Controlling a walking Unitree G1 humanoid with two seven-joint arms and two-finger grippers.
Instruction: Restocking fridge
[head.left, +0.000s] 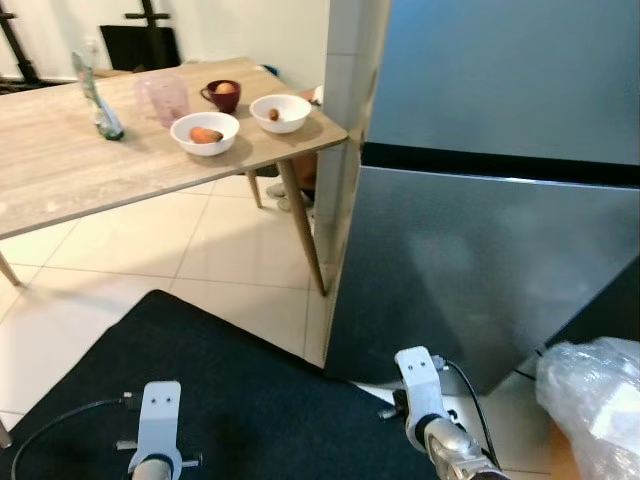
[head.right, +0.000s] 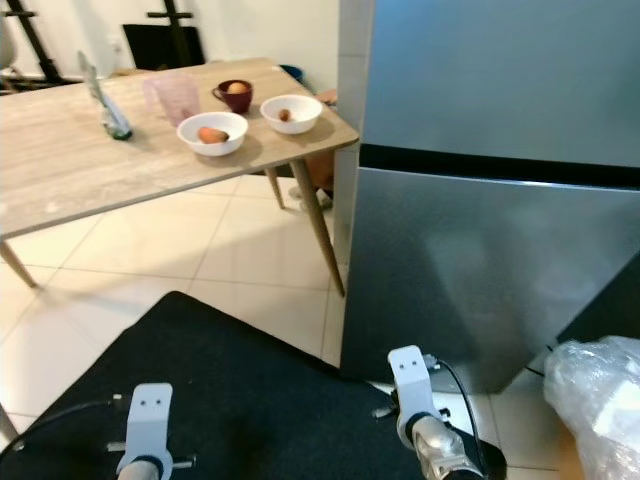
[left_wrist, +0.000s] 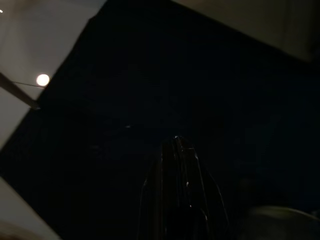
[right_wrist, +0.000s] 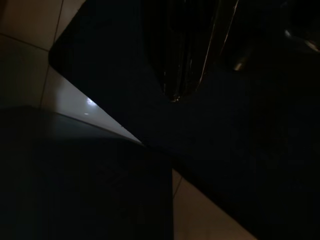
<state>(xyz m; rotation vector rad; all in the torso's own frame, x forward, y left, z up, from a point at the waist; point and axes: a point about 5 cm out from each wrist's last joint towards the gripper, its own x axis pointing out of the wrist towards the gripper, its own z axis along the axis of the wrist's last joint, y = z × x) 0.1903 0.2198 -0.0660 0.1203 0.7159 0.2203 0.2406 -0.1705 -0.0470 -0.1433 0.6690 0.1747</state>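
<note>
**Fridge shut ahead, both arms hanging low**

The biggest thing I see is the fridge (head.left: 500, 200), a tall steel-grey unit filling the right half of my head views. Both its doors are closed, with a dark seam between the upper and lower one. It stands just beside the corner of a wooden table (head.left: 80, 170), which stretches off to my left over pale floor tiles.

Below me lies a black mat (head.left: 220, 390), its edge reaching close to the fridge's base. At the lower right I see a crinkled clear plastic bag (head.left: 600, 400), near the fridge's bottom corner.

My left arm (head.left: 158, 430) and right arm (head.left: 432, 415) hang low over the mat. The right one is nearer the fridge, short of its lower door and not touching it. In the left wrist view, the left gripper (left_wrist: 176, 150) looks pressed together, its black fingers meeting at a point over the dark mat. In the right wrist view, the right gripper (right_wrist: 182, 85) is too dark; I cannot tell how its jaws stand.

On the table sit two white bowls, the nearer bowl (head.left: 205, 133) holding something orange, the farther bowl (head.left: 281, 113) something small and brown. Behind them are a dark red mug (head.left: 222, 95), a pink cup (head.left: 165, 99) and a green-and-white packet (head.left: 100, 105).
</note>
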